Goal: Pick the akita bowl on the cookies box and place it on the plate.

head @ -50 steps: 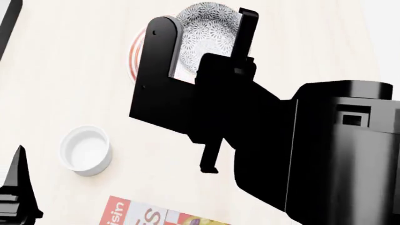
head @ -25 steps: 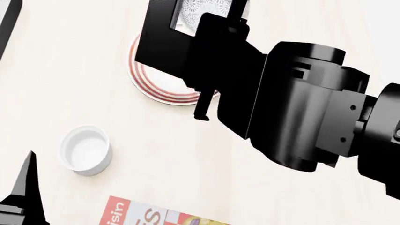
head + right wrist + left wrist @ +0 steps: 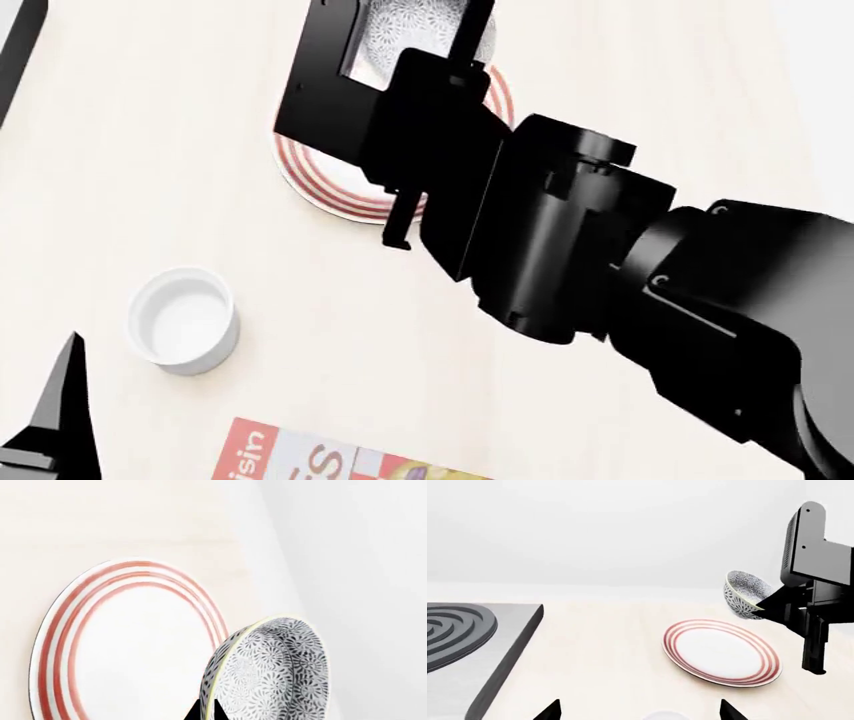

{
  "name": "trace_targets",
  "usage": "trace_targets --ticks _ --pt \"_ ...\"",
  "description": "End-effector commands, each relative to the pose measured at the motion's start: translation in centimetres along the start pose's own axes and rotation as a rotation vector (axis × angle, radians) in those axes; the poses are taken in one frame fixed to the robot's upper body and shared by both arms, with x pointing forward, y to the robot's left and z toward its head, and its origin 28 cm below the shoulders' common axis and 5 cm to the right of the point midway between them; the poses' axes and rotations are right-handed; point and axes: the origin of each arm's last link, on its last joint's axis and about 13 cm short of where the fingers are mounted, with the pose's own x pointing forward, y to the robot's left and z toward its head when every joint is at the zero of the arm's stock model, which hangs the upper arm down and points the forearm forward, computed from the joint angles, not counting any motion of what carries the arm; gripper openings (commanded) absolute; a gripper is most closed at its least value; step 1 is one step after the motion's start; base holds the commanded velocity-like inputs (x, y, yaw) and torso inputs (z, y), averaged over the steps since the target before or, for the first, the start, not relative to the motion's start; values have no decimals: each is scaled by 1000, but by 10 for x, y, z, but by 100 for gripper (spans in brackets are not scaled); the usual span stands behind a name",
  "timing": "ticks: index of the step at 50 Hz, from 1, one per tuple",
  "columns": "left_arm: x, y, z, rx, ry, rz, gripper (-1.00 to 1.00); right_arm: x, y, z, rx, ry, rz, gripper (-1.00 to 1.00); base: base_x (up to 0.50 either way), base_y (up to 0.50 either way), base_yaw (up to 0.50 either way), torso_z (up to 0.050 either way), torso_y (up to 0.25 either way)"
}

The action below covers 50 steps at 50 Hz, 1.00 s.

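While gripped tilted, akita bowl (image 3: pixel 746 595) | shifted farther over plate (image 3: pixel 721 651) | right gripper (image 3: pixel 400 40)

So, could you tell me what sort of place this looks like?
Probably a simulated kitchen counter: a stove burner set beside a pale wooden worktop holding a red-ringed plate and a cookies box.

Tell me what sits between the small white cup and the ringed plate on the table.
Nothing: in the head view only bare pale tabletop separates the white cup from the plate. The right tool holds the akita bowl above.
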Motion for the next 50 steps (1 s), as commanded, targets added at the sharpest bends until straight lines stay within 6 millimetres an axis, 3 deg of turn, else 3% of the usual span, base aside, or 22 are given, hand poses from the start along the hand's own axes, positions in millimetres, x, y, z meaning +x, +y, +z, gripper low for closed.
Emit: trace_targets --ticks 1,16,50 --pt "-1 0 0 -5 3 -4 100 20 12 -2 -2 -3 -14 -100 0 0 0 0 10" --pt "-1 -1 -2 -9 8 -15 100 40 28 -11 10 29 5 -100 0 0 0 0 0" --pt "-2 3 -1 -29 6 -9 100 44 47 -10 71 20 23 -100 0 0 0 0 1"
